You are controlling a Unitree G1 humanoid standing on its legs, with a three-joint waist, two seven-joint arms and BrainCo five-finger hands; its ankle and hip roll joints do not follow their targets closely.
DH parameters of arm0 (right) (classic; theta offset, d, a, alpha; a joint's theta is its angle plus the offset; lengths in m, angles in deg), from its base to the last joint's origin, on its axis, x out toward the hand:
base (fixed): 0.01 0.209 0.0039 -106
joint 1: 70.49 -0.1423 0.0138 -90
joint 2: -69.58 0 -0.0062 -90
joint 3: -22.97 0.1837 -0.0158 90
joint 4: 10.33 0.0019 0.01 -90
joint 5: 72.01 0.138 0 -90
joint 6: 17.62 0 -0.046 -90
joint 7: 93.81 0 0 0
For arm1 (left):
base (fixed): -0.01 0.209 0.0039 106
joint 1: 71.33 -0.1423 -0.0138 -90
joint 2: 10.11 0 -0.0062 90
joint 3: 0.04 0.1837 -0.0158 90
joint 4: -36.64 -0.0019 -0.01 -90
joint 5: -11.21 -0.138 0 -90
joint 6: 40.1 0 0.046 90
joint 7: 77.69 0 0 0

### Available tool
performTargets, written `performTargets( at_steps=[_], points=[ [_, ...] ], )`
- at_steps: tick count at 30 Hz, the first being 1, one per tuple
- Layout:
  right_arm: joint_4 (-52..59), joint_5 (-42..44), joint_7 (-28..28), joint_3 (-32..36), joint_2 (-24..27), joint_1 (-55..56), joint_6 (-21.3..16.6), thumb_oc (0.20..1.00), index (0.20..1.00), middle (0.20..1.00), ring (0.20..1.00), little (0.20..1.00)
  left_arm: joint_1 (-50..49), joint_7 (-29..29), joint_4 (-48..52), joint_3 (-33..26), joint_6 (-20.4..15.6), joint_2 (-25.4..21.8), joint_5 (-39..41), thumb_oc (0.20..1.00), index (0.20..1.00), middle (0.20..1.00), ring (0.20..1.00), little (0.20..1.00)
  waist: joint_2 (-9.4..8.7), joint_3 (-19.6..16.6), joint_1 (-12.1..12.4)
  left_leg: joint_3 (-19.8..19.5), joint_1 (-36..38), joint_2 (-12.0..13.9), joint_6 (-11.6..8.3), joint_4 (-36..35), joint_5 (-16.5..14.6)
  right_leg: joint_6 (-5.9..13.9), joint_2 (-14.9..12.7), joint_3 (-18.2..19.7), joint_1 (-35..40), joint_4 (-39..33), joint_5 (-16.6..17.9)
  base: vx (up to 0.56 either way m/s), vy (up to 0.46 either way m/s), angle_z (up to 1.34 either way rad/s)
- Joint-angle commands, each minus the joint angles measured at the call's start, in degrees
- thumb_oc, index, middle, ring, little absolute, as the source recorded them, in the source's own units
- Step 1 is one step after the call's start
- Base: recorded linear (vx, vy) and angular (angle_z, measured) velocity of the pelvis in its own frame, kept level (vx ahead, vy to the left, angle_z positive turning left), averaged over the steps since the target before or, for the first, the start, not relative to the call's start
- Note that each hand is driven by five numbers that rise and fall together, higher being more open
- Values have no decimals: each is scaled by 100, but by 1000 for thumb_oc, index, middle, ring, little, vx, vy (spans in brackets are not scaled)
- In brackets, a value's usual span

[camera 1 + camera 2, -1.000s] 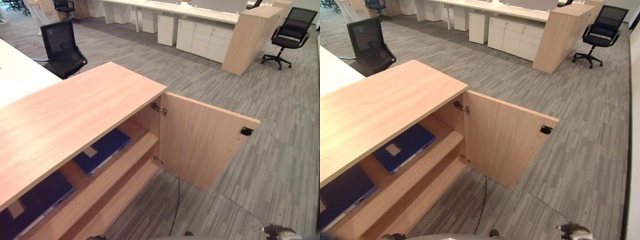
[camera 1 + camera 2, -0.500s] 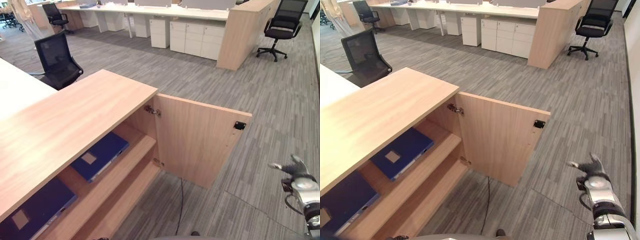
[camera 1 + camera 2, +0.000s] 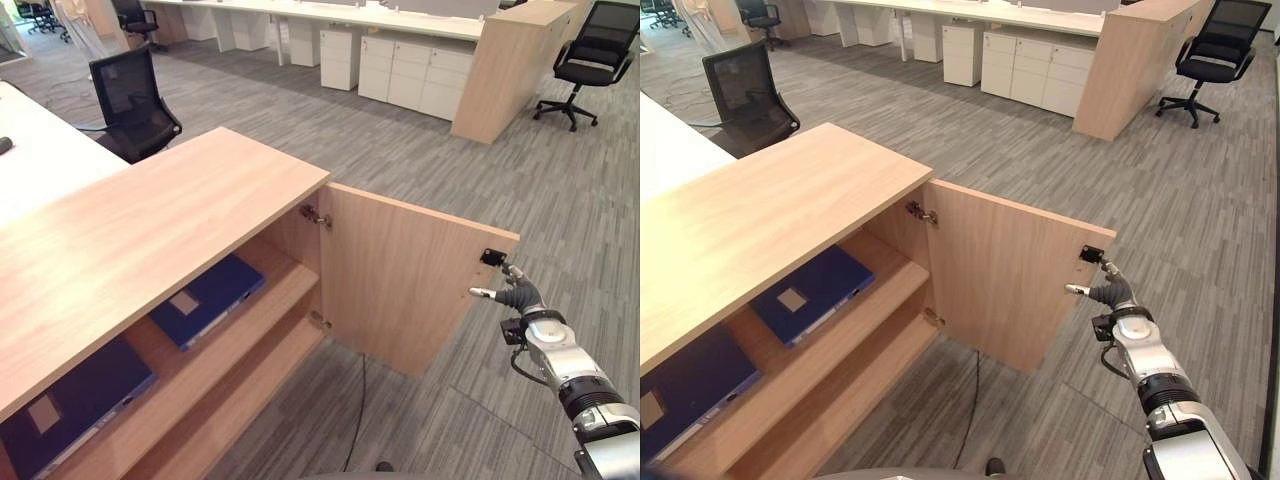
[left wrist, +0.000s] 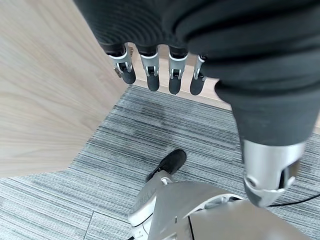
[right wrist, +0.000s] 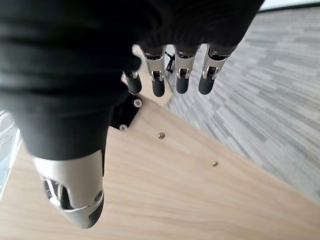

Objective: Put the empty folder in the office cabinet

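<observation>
The wooden office cabinet stands with its right door swung open. One blue folder lies flat on the upper shelf, and a second blue folder lies further left on the same shelf. My right hand is open at the door's free edge, just below the black latch. In the right wrist view its straight fingers point at the door's corner by the latch; contact is unclear. My left hand hangs open and holds nothing, beside a wooden panel.
Grey carpet spreads to the right of the door. A black office chair stands behind the cabinet next to a white desk. White drawer units, a wooden partition and another chair line the back.
My right hand has risen from the lower right and moved left to the door's free edge. The camera has shifted a little; the folders and the door have not moved.
</observation>
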Motion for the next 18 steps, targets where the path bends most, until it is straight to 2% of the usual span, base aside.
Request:
performTargets(
  at_steps=[1,6,13,18],
  points=[
    [-52,291,135,-365,-320,-699,-492,1000,1000,1000,1000,1000,185,37,-352,-13,-16,-127,-72,1000,1000,1000,1000,1000,-260,-83,95,-662,-54,39,-106,-22,-288,61,218,23,122,41,-700,0,0,0],
    [-210,353,136,-574,-433,-987,-471,1000,1000,1000,1000,1000,135,55,-399,13,-7,-148,-86,1000,1000,1000,1000,1000,-279,-93,154,-699,-75,24,-111,-22,-281,64,202,-22,137,41,-691,4,8,6],
    [-1160,468,188,-869,-603,-1639,-326,1000,1000,1000,1000,1000,142,129,-413,155,-59,-160,55,1000,1000,1000,1000,1000,-344,-95,271,-760,-93,9,-91,-22,-274,76,159,-70,135,41,-630,0,0,0],
    [-1189,695,236,-969,-827,-1777,-334,1000,1000,1000,1000,1000,131,148,-437,194,-42,-136,123,1000,1000,1000,1000,1000,-361,-95,300,-777,-104,-6,-90,-22,-274,79,142,-92,129,41,-613,0,0,0]
  ],
)
